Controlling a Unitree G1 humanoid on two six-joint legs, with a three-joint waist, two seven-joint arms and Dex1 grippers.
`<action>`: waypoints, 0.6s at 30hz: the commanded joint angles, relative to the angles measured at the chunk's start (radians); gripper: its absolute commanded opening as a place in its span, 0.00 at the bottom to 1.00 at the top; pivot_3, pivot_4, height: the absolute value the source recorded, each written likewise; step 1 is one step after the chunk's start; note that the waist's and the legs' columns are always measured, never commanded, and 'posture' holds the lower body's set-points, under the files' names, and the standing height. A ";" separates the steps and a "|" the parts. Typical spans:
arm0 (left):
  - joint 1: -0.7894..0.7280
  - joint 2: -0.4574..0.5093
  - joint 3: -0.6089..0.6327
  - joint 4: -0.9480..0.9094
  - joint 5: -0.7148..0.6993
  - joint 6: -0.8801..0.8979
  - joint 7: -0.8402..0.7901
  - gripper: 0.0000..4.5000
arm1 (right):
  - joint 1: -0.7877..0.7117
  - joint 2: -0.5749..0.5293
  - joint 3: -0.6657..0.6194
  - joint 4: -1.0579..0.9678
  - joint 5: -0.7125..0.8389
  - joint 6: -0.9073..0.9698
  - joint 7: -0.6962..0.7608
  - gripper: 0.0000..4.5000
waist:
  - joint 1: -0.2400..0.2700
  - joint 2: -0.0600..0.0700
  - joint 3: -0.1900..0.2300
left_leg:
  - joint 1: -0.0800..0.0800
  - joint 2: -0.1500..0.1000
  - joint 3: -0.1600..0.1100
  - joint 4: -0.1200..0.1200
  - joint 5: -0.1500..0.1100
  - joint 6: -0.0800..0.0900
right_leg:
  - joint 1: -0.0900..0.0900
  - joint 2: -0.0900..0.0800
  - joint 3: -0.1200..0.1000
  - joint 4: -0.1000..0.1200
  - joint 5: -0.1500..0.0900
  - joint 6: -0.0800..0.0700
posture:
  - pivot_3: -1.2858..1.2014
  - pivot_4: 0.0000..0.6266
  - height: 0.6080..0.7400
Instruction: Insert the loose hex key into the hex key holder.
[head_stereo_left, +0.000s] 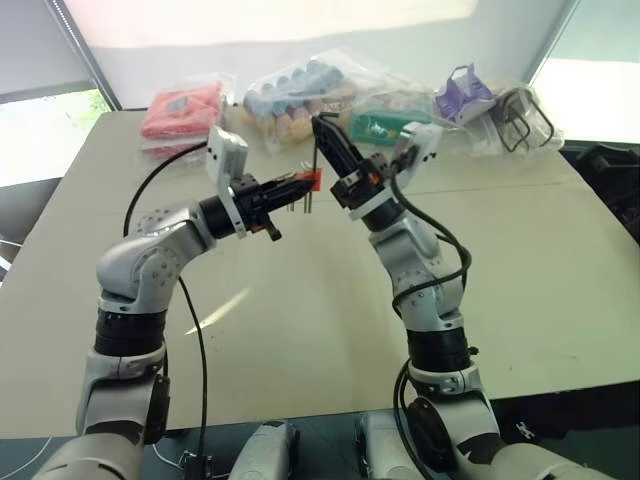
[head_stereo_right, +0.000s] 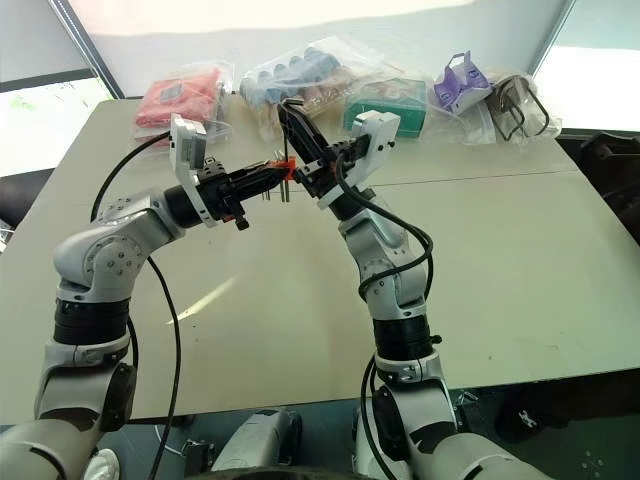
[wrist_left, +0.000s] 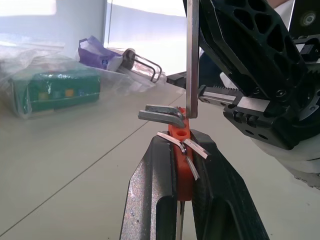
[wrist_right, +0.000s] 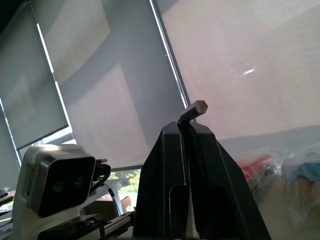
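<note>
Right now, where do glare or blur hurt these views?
Eye views: window glare whitens the top edge; hex key holder stays readable. Left wrist view: holder sharp, green box soft. Right wrist view: loose hex key crisp against bright blinds, packets blurred.

Red-orange hex key holder (wrist_left: 181, 150), silver-grey loose hex key (wrist_left: 192, 60), black claws, beige table (head_stereo_left: 520, 260).

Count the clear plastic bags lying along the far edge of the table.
4, though overlaps may hide more: red packet bag at far left, blue-and-pink items bag, green box bag, purple item and wire clips bag at far right.
</note>
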 joint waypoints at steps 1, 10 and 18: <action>-0.021 0.003 0.019 -0.037 -0.019 -0.011 -0.007 0.00 | -0.012 0.001 -0.004 -0.021 -0.005 -0.027 -0.009 0.01 | 0.000 0.000 0.000 | 0.000 0.000 0.000 0.000 0.000 0.000 | 0.000 0.000 0.000 0.000 0.000 0.000 | 0.52 0.24 1.00; -0.020 0.002 0.016 -0.043 -0.023 -0.005 -0.006 0.00 | -0.029 0.000 -0.007 0.005 -0.016 -0.049 -0.015 0.01 | 0.000 0.000 0.000 | 0.000 0.000 0.000 0.000 0.000 0.000 | 0.000 0.000 0.000 0.000 0.000 0.000 | 0.52 0.24 1.00; -0.025 -0.001 0.020 -0.038 -0.022 -0.008 0.000 0.00 | -0.018 -0.003 0.003 0.000 -0.020 -0.044 -0.008 0.01 | 0.000 0.000 0.000 | 0.000 0.000 0.000 0.000 0.000 0.000 | 0.000 0.000 0.000 0.000 0.000 0.000 | 0.52 0.24 1.00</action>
